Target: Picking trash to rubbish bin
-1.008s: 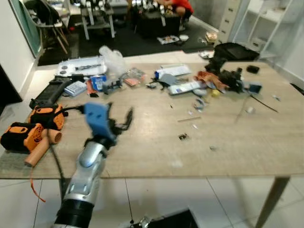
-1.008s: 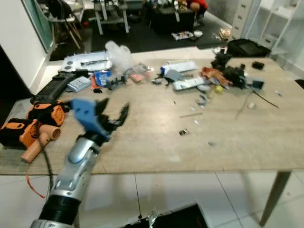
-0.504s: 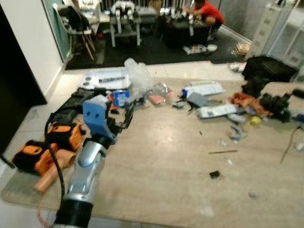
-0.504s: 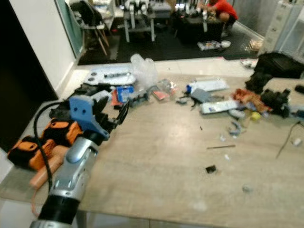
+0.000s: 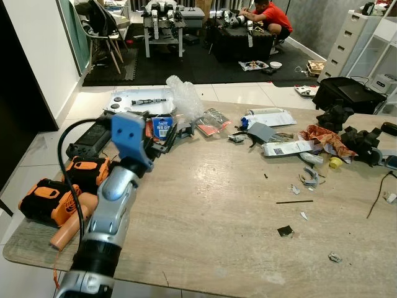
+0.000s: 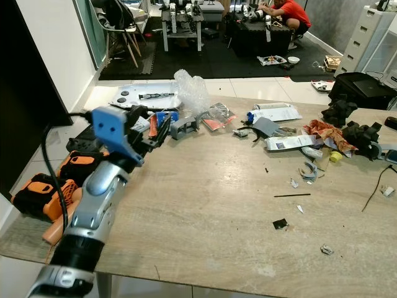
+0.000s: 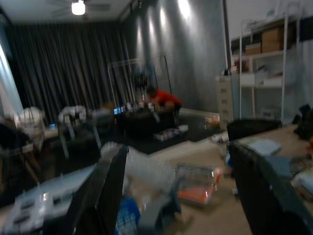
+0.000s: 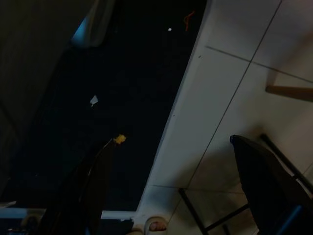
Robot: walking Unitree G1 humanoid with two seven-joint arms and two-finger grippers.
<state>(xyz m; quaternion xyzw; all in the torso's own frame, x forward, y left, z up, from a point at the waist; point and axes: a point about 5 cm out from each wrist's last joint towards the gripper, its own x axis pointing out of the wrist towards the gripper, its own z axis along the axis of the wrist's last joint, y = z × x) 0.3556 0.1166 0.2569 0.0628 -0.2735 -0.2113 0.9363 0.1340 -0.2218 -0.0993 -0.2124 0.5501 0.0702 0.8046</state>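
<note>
The left hand (image 5: 162,138) hovers over the upper left of the counter (image 5: 211,211) in the left eye view, its 2 black fingers apart and empty. Directly beyond the fingertips, toward the top of the frame, lies a cluster of trash: a blue-and-white packet (image 5: 162,126) just past the fingers, a crumpled clear plastic bag (image 5: 184,97) behind it, and a clear wrapper with orange contents (image 5: 213,120) slightly to the right. In the left wrist view, the packet (image 7: 128,219) and the plastic bag (image 7: 146,169) sit between the 2 fingers, so the reach axis appears already lined up with them. More scraps, including a white carton (image 5: 285,148) and torn paper bits (image 5: 308,177), lie well apart at right centre. The right hand (image 8: 171,191) hangs below counter level over the tiled floor, fingers apart, holding nothing. The left hand is therefore the nearer one, and the coming move is judged to be a short forward advance. No rubbish bin can be identified.
</note>
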